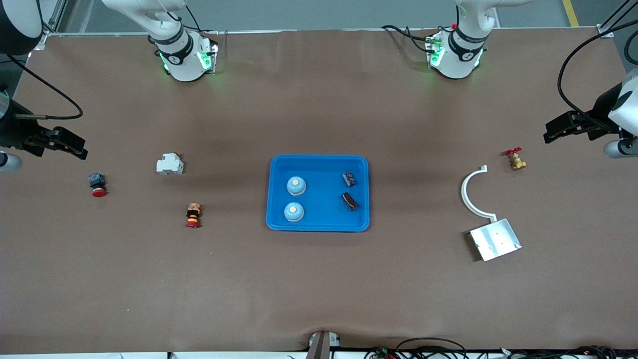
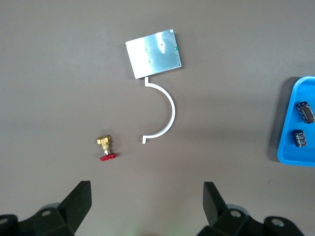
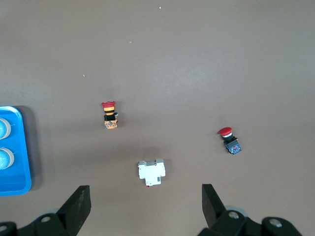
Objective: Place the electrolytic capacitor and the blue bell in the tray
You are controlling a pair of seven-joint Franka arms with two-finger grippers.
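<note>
Front view: on my brown surface (image 1: pixel 319 279) the blue tray (image 1: pixel 319 226) sits in the middle. Inside it lie two blue bells (image 1: pixel 296 186), one nearer the camera than the other, toward the right arm's end, and two dark electrolytic capacitors (image 1: pixel 349 201) toward the left arm's end. My left tool (image 1: pixel 565 130) hangs over the surface's left-arm end, my right tool (image 1: pixel 62 144) over the right-arm end; both arms move slowly.

Left wrist view: my left tool's fingers (image 2: pixel 78 201) are spread wide, gripping nothing, over a brass valve (image 2: pixel 105 147), a white curved bracket (image 2: pixel 165 115) and a silver plate (image 2: pixel 154 53).

Right wrist view: my right tool's fingers (image 3: pixel 78 204) are spread, empty, over a white breaker (image 3: pixel 150 172), a red pushbutton (image 3: pixel 229 140) and a striped button (image 3: pixel 110 115).
</note>
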